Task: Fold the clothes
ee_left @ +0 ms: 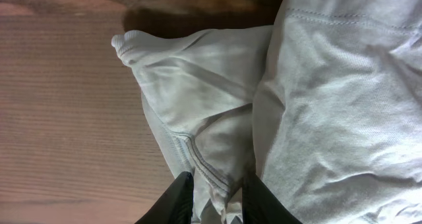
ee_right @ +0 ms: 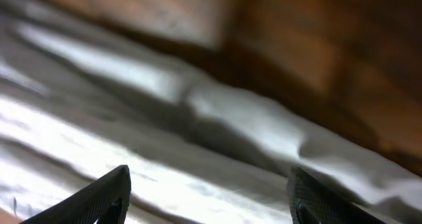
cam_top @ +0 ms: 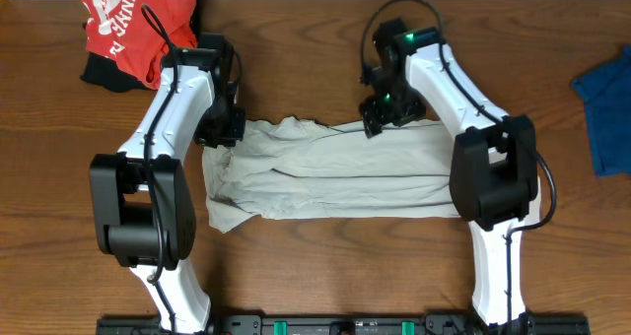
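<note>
**Beige shirt [cam_top: 335, 172] spread on worktop [cam_top: 325, 276]**

The shirt is laid out wrinkled at mid-worktop. A seam fold is straddled by the left gripper [ee_left: 217, 188]; clamped or released cannot be told. The right gripper [ee_right: 208, 191] is held wide open over the far edge.

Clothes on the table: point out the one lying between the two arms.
The pale beige shirt, spread wrinkled in the middle. The red garment with white lettering sits at the far left corner and the blue cloth at the right edge.
</note>
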Robot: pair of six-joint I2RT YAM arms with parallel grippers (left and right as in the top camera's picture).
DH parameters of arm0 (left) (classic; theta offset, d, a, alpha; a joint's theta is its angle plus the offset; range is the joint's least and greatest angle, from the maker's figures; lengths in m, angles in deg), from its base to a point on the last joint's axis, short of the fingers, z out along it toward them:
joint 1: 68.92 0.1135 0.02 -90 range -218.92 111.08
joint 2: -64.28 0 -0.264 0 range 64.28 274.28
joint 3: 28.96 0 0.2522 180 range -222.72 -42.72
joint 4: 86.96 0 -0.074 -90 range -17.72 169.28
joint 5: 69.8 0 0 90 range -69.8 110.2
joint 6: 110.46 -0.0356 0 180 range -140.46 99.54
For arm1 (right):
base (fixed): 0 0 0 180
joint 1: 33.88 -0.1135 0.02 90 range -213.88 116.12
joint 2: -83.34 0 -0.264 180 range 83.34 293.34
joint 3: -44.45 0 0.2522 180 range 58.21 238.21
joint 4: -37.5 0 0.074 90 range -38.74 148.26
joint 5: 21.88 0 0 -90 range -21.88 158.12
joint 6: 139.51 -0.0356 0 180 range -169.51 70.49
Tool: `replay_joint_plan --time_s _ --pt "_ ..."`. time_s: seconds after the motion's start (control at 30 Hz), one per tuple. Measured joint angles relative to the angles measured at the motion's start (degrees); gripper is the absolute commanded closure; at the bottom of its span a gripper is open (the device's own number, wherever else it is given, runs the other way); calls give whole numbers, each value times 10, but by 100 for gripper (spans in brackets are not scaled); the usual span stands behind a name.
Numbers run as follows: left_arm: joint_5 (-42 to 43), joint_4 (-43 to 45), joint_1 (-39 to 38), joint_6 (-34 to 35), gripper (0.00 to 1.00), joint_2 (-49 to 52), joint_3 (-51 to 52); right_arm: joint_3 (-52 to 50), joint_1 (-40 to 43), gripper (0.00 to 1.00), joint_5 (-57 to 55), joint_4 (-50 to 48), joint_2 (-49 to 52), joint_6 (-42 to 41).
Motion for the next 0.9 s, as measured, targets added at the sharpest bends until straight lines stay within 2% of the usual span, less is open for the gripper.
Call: replay_joint_plan --time_s 0.17,0.27,0.33,0.4,0.53,0.8,0.9 --pt "0 1 0 0 74 0 0 0 -13 44 0 10 0 40" --pt "0 1 0 0 74 0 0 -1 -16 46 0 10 0 46" --pt "0 1 0 0 74 0 0 -2 -16 57 0 11 0 52" --pt "0 1 0 0 74 0 0 -2 -16 75 0 11 0 55" --pt "0 1 0 0 74 0 0 -4 -16 98 3 15 0 60" --pt "0 2 0 0 74 0 0 -4 -19 99 6 20 0 61" --pt "0 2 0 0 73 0 0 -4 -19 88 6 8 0 62"
